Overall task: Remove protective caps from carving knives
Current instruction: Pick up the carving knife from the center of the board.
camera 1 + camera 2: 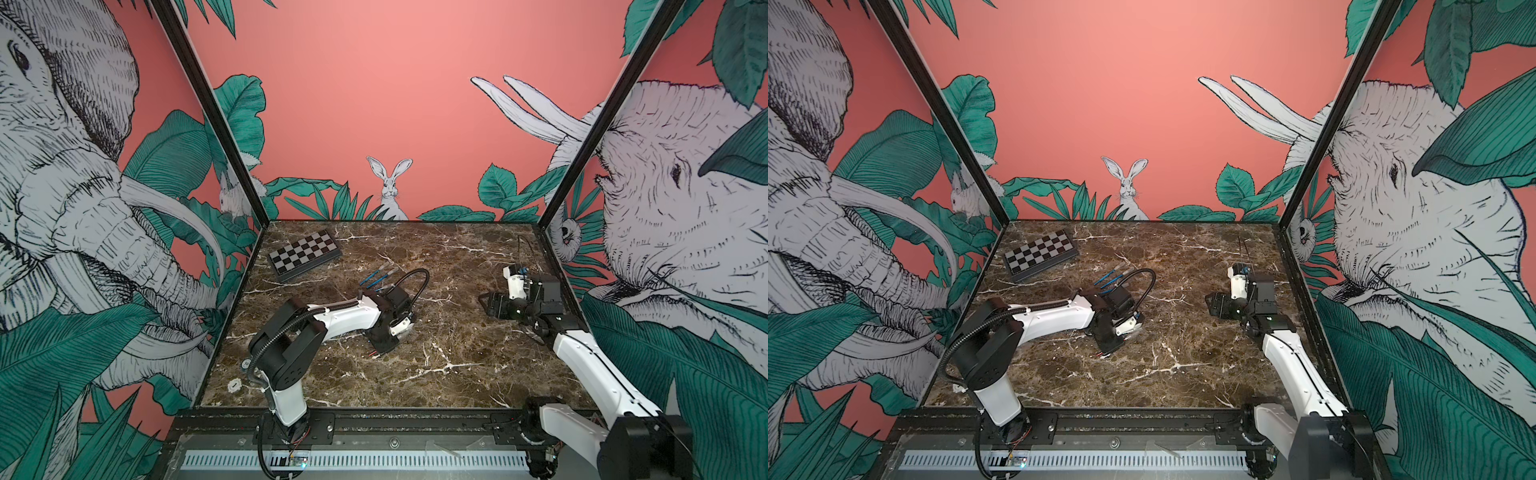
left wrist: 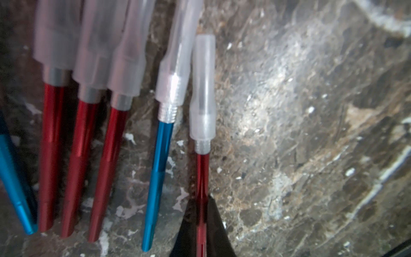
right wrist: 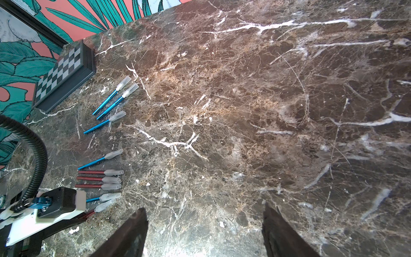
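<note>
In the left gripper point(image 2: 201, 201), clamped shut, sits the handle of 1 red carving knife point(image 2: 202, 169). Its long axis runs straight away from the gripper, protective cap point(image 2: 202, 89) foremost. The right gripper point(image 3: 204, 215) is wide open, empty.

Both top views bright and evenly lit; frame posts and walls bow outward at the edges from wide-angle distortion; shadows on the counter point(image 1: 457, 365) faint and soft. Left wrist view: protective caps point(image 2: 57, 33) at one edge blurred; red carving knife point(image 2: 202, 175) fairly sharp; left hand point(image 2: 202, 200) a dark unfocused mass; pale glare on the marble. Right wrist view: warm glare mid-counter; right hand point(image 3: 204, 208) dark, soft-edged.
</note>
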